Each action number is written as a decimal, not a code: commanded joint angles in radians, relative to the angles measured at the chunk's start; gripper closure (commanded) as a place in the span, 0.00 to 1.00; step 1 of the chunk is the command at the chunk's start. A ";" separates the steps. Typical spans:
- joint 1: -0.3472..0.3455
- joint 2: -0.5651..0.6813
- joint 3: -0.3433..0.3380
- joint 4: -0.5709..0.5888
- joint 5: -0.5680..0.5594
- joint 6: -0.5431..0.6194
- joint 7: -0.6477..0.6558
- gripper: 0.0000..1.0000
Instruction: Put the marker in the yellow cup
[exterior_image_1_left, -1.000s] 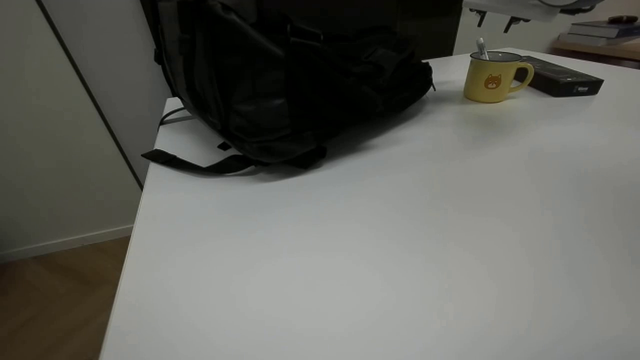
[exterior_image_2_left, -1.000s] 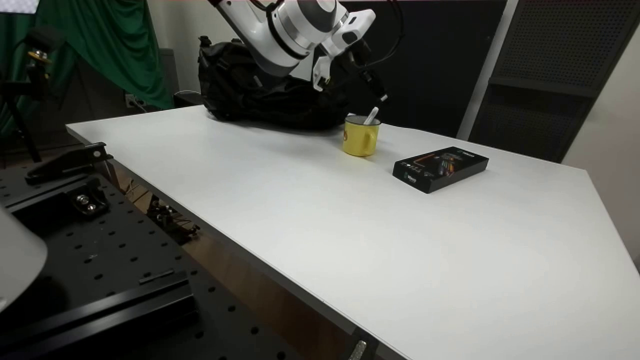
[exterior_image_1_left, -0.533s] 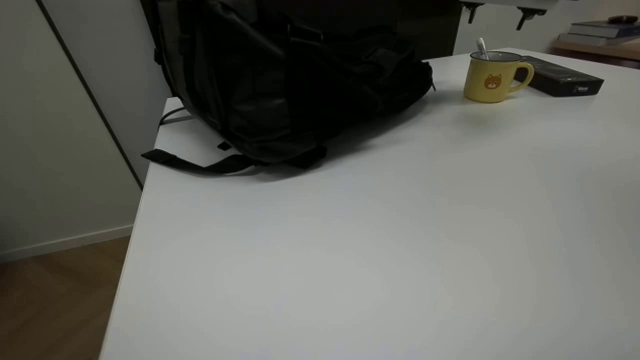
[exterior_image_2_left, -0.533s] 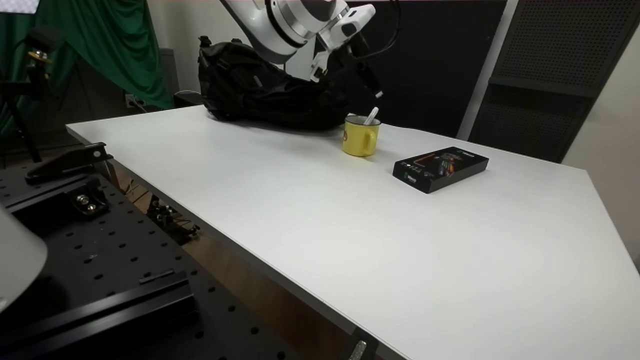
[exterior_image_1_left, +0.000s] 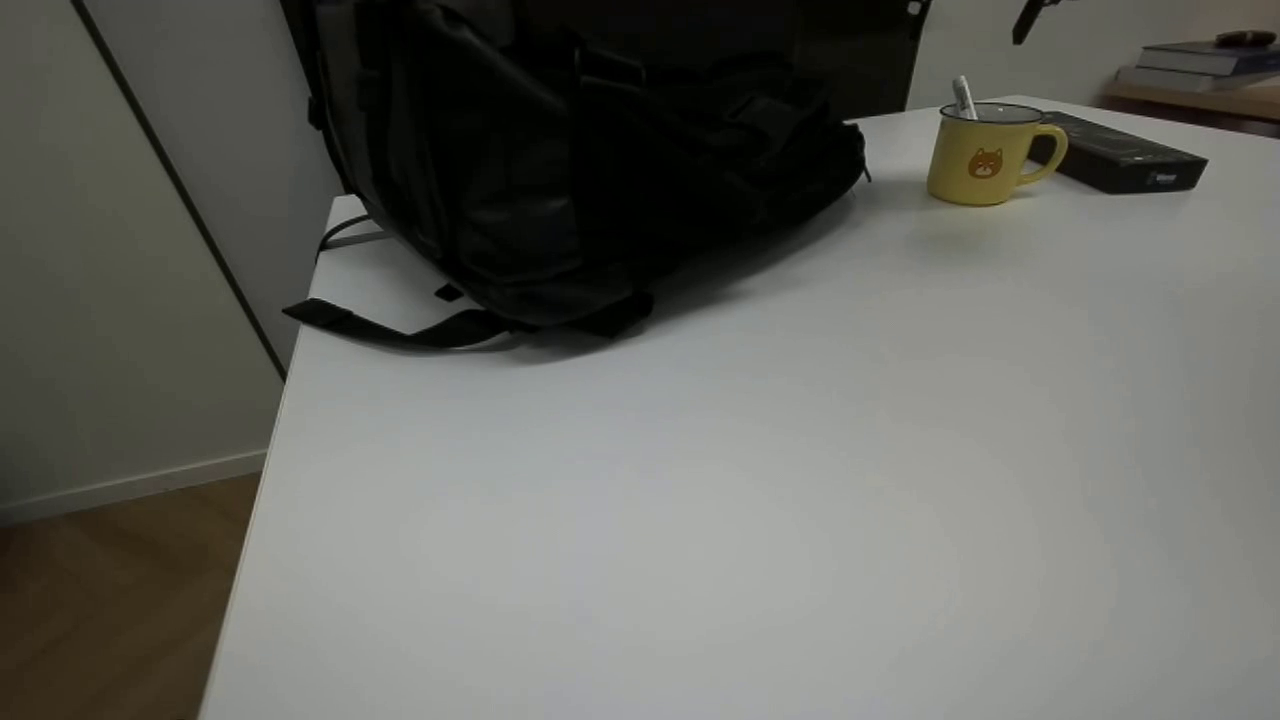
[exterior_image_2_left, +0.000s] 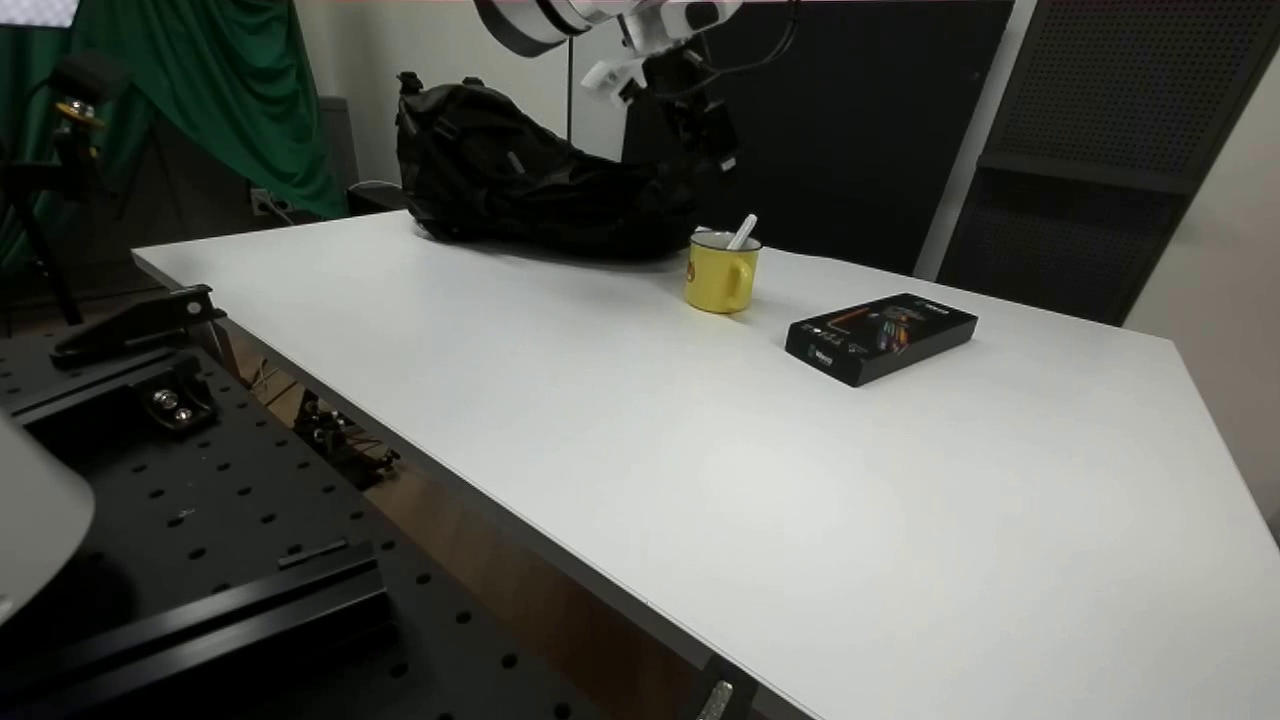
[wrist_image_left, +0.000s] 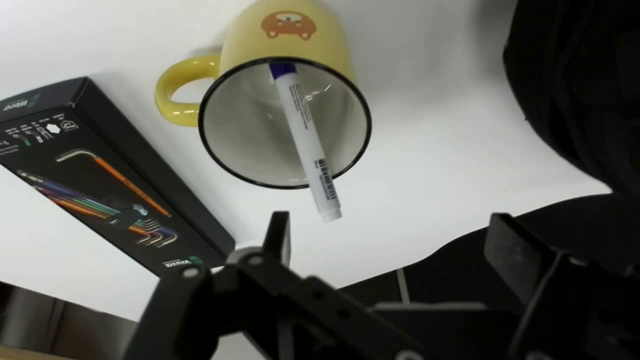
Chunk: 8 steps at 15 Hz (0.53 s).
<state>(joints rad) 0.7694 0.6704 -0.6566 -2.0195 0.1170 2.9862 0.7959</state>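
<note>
The yellow cup (wrist_image_left: 245, 45) stands upright on the white table, with a bear face on its front and a side handle. It also shows in both exterior views (exterior_image_1_left: 950, 170) (exterior_image_2_left: 712, 282). The white marker (wrist_image_left: 306, 132) leans inside the cup, its blue-purple end down in the cup and its white end sticking out above the rim. The marker's upper part shows in both exterior views (exterior_image_1_left: 963, 97) (exterior_image_2_left: 742, 232). My gripper (wrist_image_left: 390, 217) is open and empty, with its fingers wide apart. It is raised above the cup and touches neither cup nor marker (exterior_image_2_left: 728, 163).
A flat black box (wrist_image_left: 110, 170) lies beside the cup on its handle side, also seen in an exterior view (exterior_image_2_left: 880, 340). A large black backpack (exterior_image_1_left: 560, 180) lies at the table's edge on the cup's other side. The white table (exterior_image_2_left: 600, 420) extends around them.
My open gripper has moved up and away from the cup, and in an exterior view it has almost left the picture. The marker and the cup have not moved.
</note>
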 joint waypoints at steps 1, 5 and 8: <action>-0.165 -0.202 0.192 -0.109 -0.041 -0.026 -0.189 0.00; -0.428 -0.318 0.478 -0.161 -0.002 -0.122 -0.417 0.00; -0.604 -0.354 0.652 -0.159 0.073 -0.285 -0.593 0.00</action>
<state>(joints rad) 0.3096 0.3812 -0.1419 -2.1525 0.1355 2.8297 0.3515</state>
